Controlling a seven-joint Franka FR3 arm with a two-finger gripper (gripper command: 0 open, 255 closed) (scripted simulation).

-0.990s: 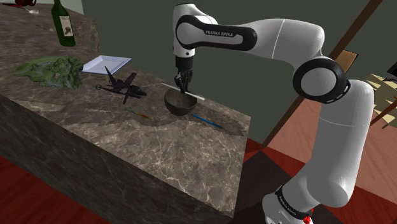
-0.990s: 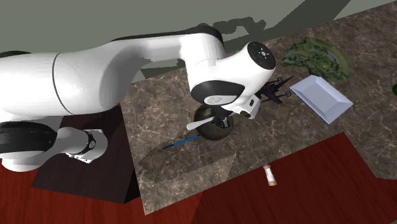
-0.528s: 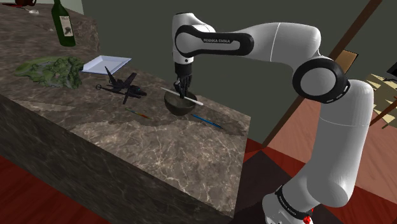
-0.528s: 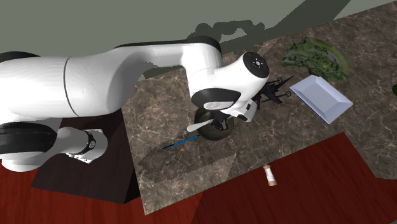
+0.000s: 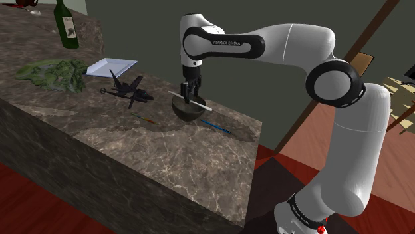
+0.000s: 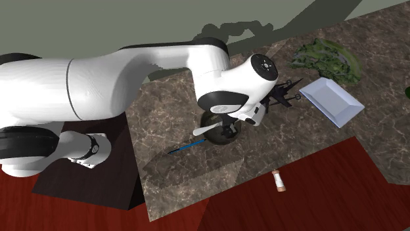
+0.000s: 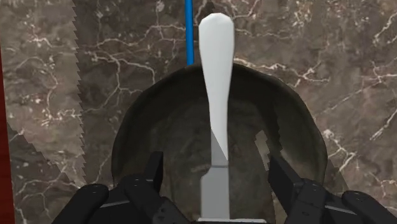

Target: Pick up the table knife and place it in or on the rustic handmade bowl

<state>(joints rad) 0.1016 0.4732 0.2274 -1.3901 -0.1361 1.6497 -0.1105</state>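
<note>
The all-black pincer [image 7: 216, 164] hangs spread wide just above the dark round bowl [image 7: 159, 127] on the brown marbled worktop [image 7: 356, 63], its fingers clear of the plain white table knife [image 7: 216, 89], which lies between them across the bowl, seemingly resting on its rim.

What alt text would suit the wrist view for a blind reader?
A white table knife lies across a dark bowl; the open black gripper straddles it without touching. A brown marbled counter lies underneath.
</note>
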